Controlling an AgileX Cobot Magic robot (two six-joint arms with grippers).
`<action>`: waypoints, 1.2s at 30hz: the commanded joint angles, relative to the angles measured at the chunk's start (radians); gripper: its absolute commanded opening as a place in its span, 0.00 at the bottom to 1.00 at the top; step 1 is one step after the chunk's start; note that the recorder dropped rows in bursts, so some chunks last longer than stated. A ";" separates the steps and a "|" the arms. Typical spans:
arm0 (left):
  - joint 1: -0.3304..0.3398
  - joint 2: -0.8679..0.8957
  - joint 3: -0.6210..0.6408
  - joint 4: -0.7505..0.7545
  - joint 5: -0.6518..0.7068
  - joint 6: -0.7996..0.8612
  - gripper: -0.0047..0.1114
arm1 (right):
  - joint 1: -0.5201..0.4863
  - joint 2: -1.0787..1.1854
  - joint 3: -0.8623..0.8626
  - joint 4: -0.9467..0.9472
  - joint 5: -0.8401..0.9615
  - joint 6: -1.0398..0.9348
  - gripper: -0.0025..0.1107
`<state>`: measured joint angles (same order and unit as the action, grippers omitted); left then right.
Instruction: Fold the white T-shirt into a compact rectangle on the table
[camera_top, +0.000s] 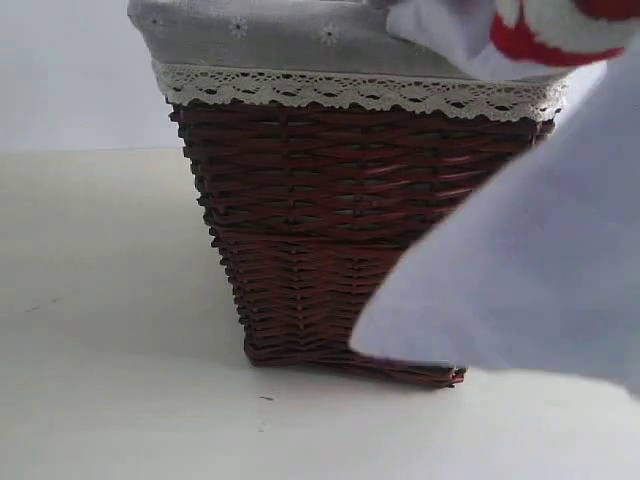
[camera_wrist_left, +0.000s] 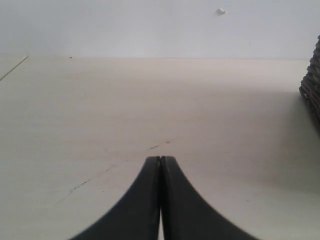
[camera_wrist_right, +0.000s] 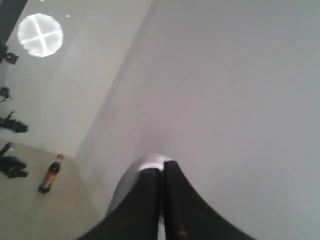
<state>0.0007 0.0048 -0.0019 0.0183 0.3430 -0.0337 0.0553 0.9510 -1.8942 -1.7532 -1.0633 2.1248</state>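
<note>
White T-shirt (camera_top: 540, 270), nearest the exterior camera and out of focus: a broad sheet of pale cloth hangs across the right of that view and covers the right part of the wicker basket (camera_top: 330, 230). Its lowest visible corner is level with the basket's base; whether it touches the tabletop (camera_top: 110, 330) cannot be told. At the upper right, above the basket's rim, a red band (camera_top: 545, 45) with fuzzy white shapes shows on the same garment.

The basket, dark brown and narrowing toward its foot, stands on the pale beige tabletop. A grey liner (camera_top: 270, 40) with small flower prints folds over its rim and ends in a cream lace trim (camera_top: 350, 92).

Left end effector (camera_wrist_left: 160, 160): its two black fingers are pressed together with nothing between them. It is low over bare tabletop, with a few faint dark marks ahead of it and an edge of the basket at the side of the left wrist view.

Right end effector (camera_wrist_right: 162, 167): the fingers are closed, and a small bulge of white cloth sits pinched at their tips. A pale wall fills most of the right wrist view. Beyond its edge are a floor and a dark bottle (camera_wrist_right: 50, 175) with a red cap.
</note>
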 joint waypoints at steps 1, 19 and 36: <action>-0.007 -0.005 0.002 0.001 -0.008 0.005 0.04 | -0.002 -0.021 -0.007 0.030 0.425 0.005 0.02; -0.007 -0.005 0.002 0.001 -0.008 0.005 0.04 | -0.002 0.017 -0.216 0.030 0.251 0.005 0.02; -0.007 -0.005 0.002 0.001 -0.008 0.005 0.04 | -0.002 0.037 -0.390 0.374 0.617 0.005 0.02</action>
<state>0.0007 0.0048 -0.0019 0.0183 0.3430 -0.0337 0.0553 0.9877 -2.2688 -1.3515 -0.4719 2.1248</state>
